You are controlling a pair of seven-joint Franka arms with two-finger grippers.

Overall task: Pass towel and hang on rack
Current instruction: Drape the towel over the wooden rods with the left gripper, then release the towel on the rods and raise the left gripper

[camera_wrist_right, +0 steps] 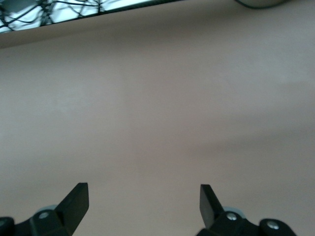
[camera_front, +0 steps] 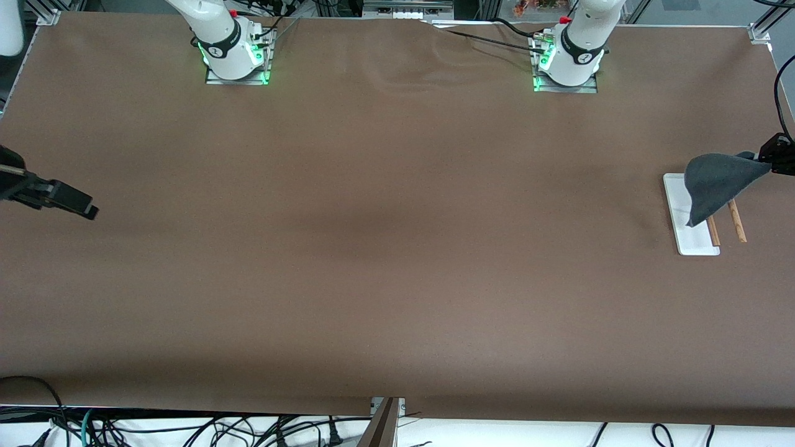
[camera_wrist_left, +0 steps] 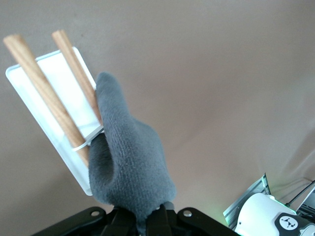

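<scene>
Front view: left end effector (camera_front: 772,162) pinches one corner of the towel (camera_front: 714,183), which hangs limp over the rack (camera_front: 695,239) at the left arm's end of the tabletop (camera_front: 397,248).
Left wrist view: towel (camera_wrist_left: 129,162) looks soft and light and drapes freely; it lies against one rack (camera_wrist_left: 44,88) rod. An edge grip seems best.
Right wrist view: right end effector (camera_wrist_right: 142,201) waits over bare tabletop, fingers (camera_wrist_right: 76,199) spread apart, holding nothing.
</scene>
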